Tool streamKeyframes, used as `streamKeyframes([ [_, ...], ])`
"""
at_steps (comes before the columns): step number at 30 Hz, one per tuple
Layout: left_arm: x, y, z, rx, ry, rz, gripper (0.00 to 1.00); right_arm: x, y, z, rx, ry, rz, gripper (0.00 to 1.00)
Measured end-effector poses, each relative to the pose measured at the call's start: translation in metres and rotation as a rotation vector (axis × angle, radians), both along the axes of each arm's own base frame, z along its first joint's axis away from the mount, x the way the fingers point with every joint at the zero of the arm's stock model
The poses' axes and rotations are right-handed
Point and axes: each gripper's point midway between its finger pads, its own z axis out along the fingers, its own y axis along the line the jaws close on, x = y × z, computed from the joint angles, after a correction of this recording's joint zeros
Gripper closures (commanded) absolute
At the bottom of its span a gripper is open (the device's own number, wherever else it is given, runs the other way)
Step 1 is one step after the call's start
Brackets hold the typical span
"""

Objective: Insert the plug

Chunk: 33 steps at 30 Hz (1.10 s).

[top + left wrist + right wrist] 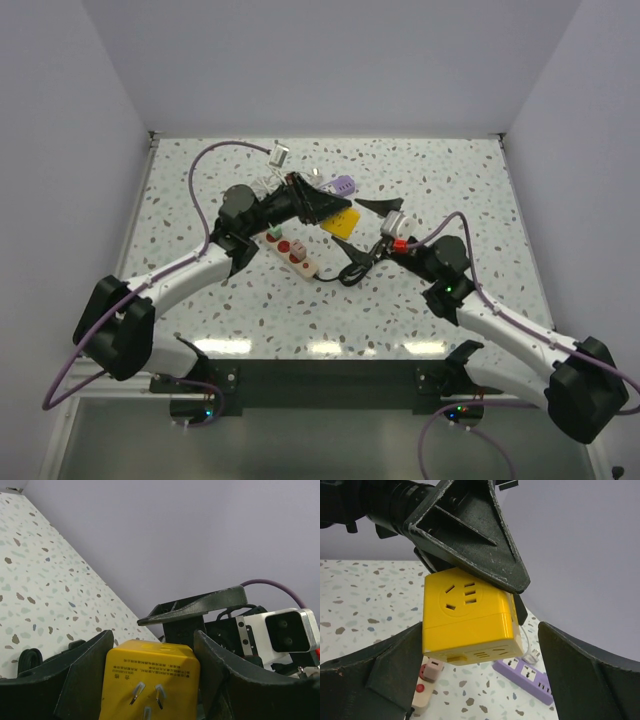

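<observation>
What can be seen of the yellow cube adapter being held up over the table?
The yellow cube adapter looks like glossy plastic with rounded edges. One face carries three metal prongs and small printed text; other faces show socket slots. It hangs tilted above the table, clamped on opposite sides by the left claw. The right claw is open, one finger to each side; whether it touches the cube cannot be told.

We see the yellow plug cube (467, 615) as smooth, faintly glossy plastic, with three prongs (136, 692) of bare bright metal. The jaws of the left gripper (150, 672) look like matt black plastic, scuffed pale along the edges. The worktop (420, 310) is a speckled, stone-look surface with a slight sheen.
</observation>
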Motion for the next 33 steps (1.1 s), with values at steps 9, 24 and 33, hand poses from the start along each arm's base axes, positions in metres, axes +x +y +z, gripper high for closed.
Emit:
streamKeyframes([
  [9,-0.004,0.001,-0.003,-0.027,0.034,-0.019,0.68,0.0,0.012,-0.013,-0.045,-0.015,0.04,0.61],
  [24,-0.006,0.003,-0.001,0.011,-0.085,-0.025,0.0,0.01,0.018,-0.006,-0.037,0.098,0.031,1.0],
  [33,0.007,0.04,0.03,0.053,-0.285,0.101,0.0,0.014,0.01,-0.006,-0.033,0.239,-0.03,1.0],
])
